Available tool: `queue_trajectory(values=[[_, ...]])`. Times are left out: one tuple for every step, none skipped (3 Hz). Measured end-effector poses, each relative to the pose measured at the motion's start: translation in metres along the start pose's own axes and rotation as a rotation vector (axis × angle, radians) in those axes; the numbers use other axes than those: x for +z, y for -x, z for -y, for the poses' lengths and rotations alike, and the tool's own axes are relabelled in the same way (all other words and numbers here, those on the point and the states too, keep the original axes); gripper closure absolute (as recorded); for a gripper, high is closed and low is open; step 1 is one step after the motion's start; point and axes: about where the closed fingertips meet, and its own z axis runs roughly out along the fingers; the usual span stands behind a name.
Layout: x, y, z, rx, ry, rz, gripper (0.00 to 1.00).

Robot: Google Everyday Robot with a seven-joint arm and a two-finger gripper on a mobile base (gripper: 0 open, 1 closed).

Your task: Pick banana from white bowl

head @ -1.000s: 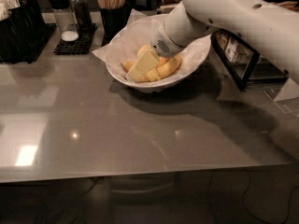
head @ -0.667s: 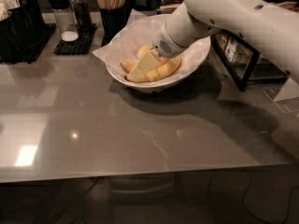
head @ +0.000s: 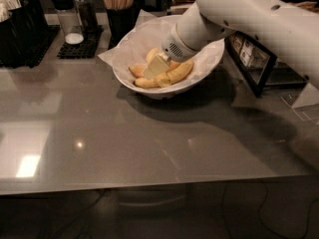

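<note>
The white bowl (head: 209,59), lined with crinkled white paper, stands on the grey table behind its middle. Several bananas lie in it. A pale yellow banana (head: 151,54) shows at the back, mostly hidden behind the gripper. An orange-tinted banana (head: 180,72) lies to the right and a golden one (head: 144,83) along the front. My gripper (head: 156,66) reaches down into the bowl from the right, its tip among the bananas in the bowl's middle. The white arm covers the bowl's right rear part.
The grey table (head: 99,143) stretches toward me. Behind the bowl stand a dark cup of wooden sticks (head: 118,4), shakers on a black mat (head: 75,29) and a black caddy (head: 20,29) at far left. A dark framed holder (head: 254,63) stands right of the bowl.
The gripper has closed partway but stays down in the bowl among the bananas, and the bananas lie as before.
</note>
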Motion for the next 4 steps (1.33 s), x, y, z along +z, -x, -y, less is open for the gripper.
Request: queue_trajectory(values=[[0.003, -0.001, 0.003, 0.004, -0.003, -0.011, 0.32], [0.006, -0.005, 0.006, 0.015, -0.002, -0.023, 0.30], [0.011, -0.012, 0.008, 0.031, 0.001, -0.041, 0.31], [0.020, -0.021, 0.006, 0.055, 0.021, -0.060, 0.30]])
